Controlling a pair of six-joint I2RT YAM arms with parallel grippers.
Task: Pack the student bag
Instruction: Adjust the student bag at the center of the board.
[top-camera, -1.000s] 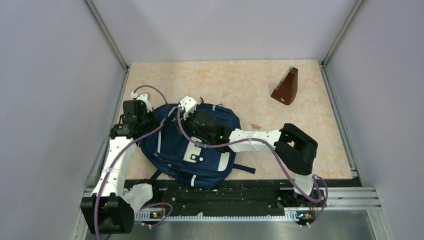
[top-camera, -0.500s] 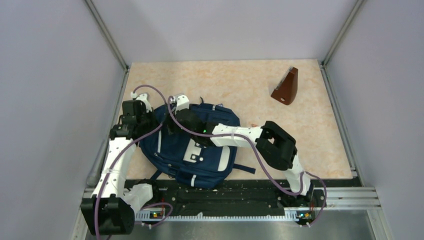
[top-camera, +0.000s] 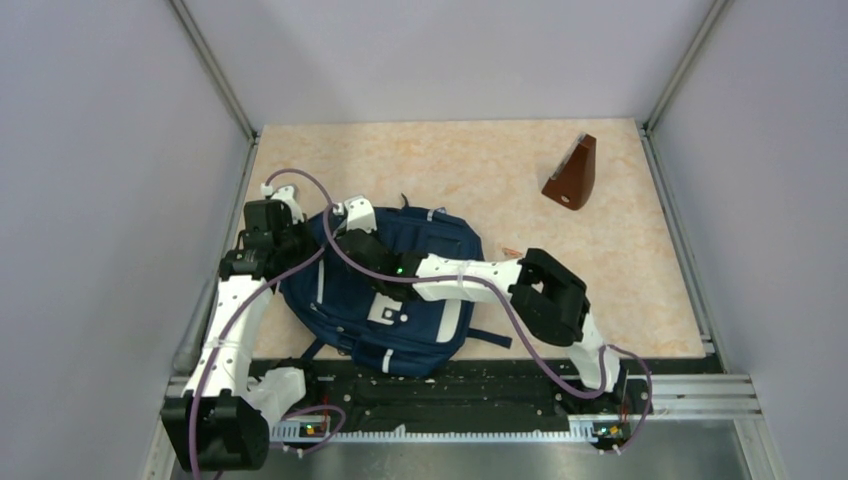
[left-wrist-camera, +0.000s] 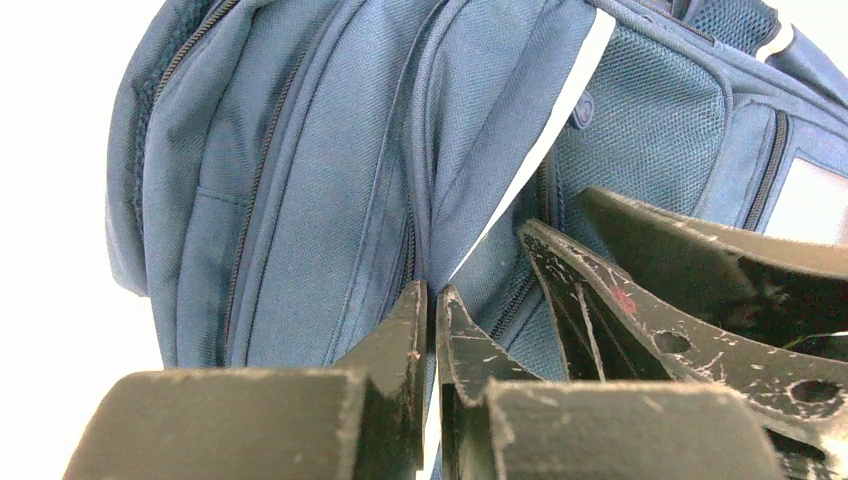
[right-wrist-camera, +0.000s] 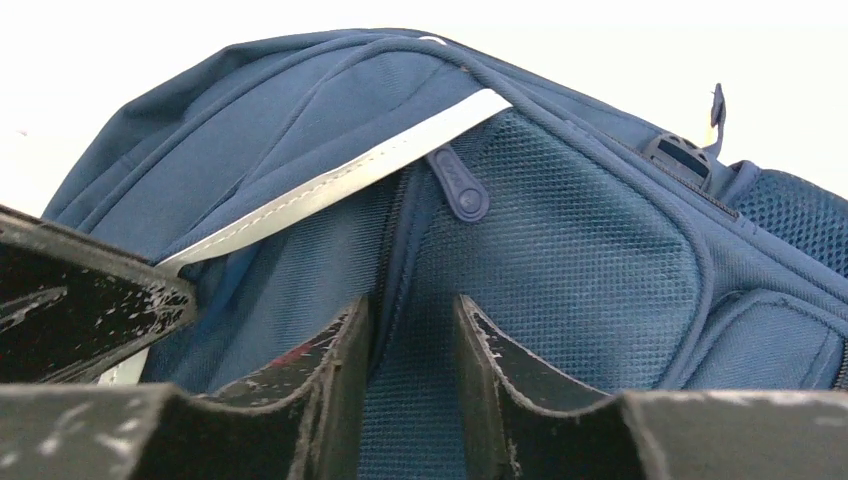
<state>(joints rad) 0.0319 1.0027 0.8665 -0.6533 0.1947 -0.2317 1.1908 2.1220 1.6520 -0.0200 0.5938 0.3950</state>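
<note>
The student bag (top-camera: 400, 300), a navy backpack with white stripes, lies flat at the near left of the table. My left gripper (top-camera: 300, 240) is at its left edge. In the left wrist view it (left-wrist-camera: 432, 295) is shut on a fold of the bag's fabric (left-wrist-camera: 330, 150) beside the white trim stripe (left-wrist-camera: 570, 85). My right gripper (top-camera: 345, 235) reaches across the bag to the same edge. In the right wrist view it (right-wrist-camera: 412, 315) is narrowly open, its jaws either side of the mesh pocket (right-wrist-camera: 560, 260) by a zipper, below the zipper pull (right-wrist-camera: 458, 190).
A brown wedge-shaped object (top-camera: 572, 175) stands at the far right of the table. A small orange scrap (top-camera: 512, 252) lies right of the bag. Grey walls close in both sides. The two grippers are almost touching.
My right arm has lowered and turned its gripper next to the left one. The left arm and the bag have barely moved.
</note>
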